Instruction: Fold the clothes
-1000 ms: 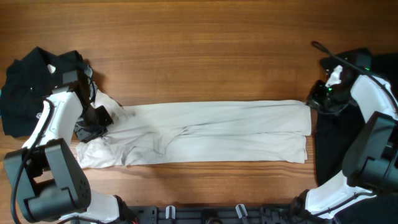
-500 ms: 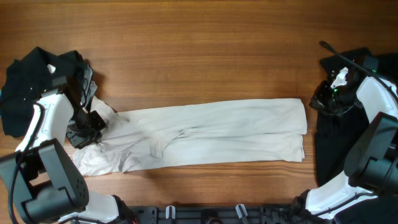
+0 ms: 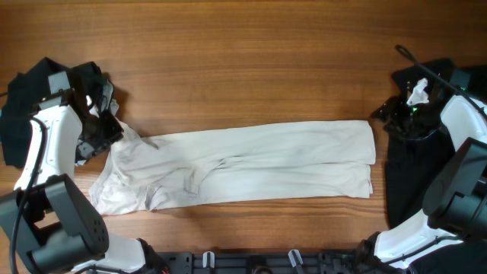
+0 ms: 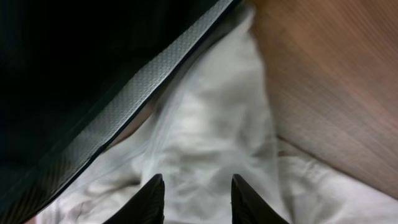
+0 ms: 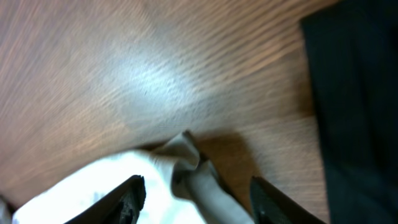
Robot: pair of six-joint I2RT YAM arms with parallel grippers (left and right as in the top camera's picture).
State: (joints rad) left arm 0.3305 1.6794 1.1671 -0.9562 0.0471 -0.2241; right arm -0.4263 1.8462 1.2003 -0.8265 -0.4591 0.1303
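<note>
Now the shirt (image 3: pixel 251 164) lies across the table (image 3: pixel 251 61) as a long strip, left gripper (image 4: pixel 198 200) half open and right gripper (image 5: pixel 196 200) wide open over its ends, both empty, so next, I think, each must pinch for the crosswise fold.

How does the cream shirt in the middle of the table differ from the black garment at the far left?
The cream shirt is folded into a long flat strip; the black garment is bunched in a heap. The cream shirt shows almost whole; the black garment is partly covered by the left arm. Both lie on the wooden table.
</note>
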